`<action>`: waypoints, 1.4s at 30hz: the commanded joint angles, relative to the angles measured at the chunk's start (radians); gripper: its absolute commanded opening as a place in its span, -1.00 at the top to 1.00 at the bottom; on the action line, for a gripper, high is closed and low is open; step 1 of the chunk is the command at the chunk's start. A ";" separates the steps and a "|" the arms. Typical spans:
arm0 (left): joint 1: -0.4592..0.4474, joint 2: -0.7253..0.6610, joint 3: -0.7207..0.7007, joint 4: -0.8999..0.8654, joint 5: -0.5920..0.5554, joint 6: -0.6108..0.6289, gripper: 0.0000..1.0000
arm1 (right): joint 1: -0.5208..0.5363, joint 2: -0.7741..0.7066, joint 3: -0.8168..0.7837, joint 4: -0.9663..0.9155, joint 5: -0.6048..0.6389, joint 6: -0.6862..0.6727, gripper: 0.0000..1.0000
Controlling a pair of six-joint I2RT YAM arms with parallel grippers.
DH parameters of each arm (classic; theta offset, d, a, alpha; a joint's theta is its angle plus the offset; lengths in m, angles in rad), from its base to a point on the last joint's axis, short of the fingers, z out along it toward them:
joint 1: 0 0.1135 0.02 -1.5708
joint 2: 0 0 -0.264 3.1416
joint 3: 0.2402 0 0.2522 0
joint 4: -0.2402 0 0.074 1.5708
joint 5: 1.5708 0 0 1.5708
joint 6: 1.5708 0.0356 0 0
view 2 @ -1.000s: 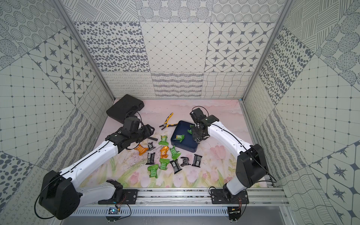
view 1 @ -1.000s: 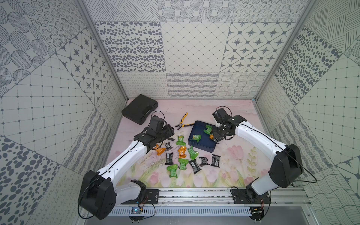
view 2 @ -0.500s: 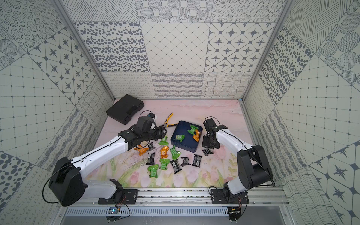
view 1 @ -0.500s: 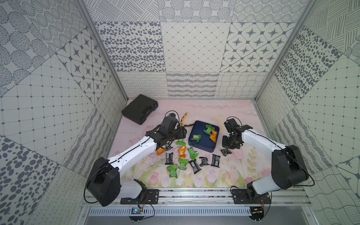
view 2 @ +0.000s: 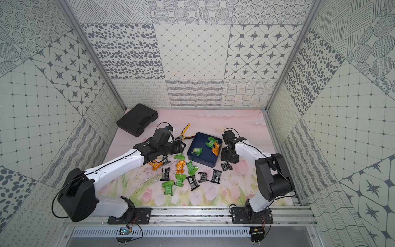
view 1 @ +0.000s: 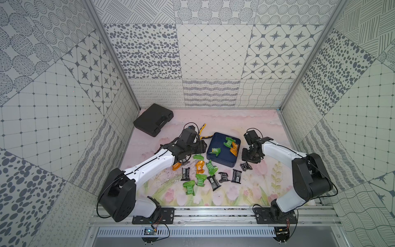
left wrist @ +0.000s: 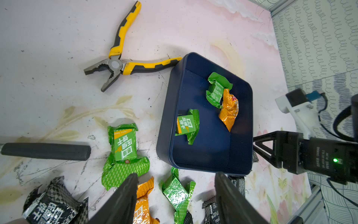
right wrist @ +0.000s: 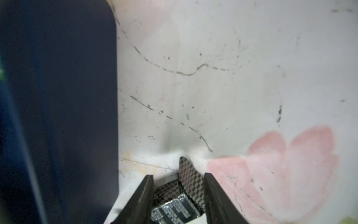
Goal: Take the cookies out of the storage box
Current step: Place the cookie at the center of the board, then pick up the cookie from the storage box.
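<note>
Matting with a pale floral print (view 1: 256,128) covers the table. A closed black case (view 1: 152,122) lies at its far corner on the left arm's side, well apart from everything else. The storage box (view 1: 223,159) sits open near the middle, between the two arms. The left gripper (left wrist: 176,175) hangs just beside one wall of the box, above loose packets, with its jaws wide and nothing between them. The right gripper (right wrist: 178,174) is low over the mat at the opposite wall. Its jaws stand parted, and a black checked packet (right wrist: 174,205) lies between them on the mat. Yellow-and-black pliers (left wrist: 116,66) lie open on the mat, one handle tip touching a far corner of the box. Three of the cookies (left wrist: 187,124) lie inside the box, two green and one orange. The others, green, orange and black, lie scattered on the mat just in front of the box.
</note>
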 commanded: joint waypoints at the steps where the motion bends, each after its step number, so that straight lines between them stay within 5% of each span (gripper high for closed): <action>1: -0.009 0.025 -0.004 0.080 0.039 -0.095 -0.35 | 0.023 -0.101 0.043 -0.012 0.000 -0.056 -0.16; 5: -0.009 0.048 -0.008 0.112 0.065 -0.195 -0.37 | 0.104 -0.143 0.091 0.065 0.000 -0.174 -0.38; 13: -0.008 0.032 -0.029 0.099 -0.001 -0.341 -0.37 | 0.247 0.083 0.325 0.053 -0.090 -0.483 -0.47; 26: 0.022 -0.120 -0.223 0.100 -0.175 -0.547 -0.45 | 0.250 0.306 0.415 0.096 -0.230 -1.100 -0.48; 42: 0.071 -0.236 -0.384 0.158 -0.215 -0.690 -0.45 | 0.257 0.459 0.496 0.147 -0.196 -1.218 -0.42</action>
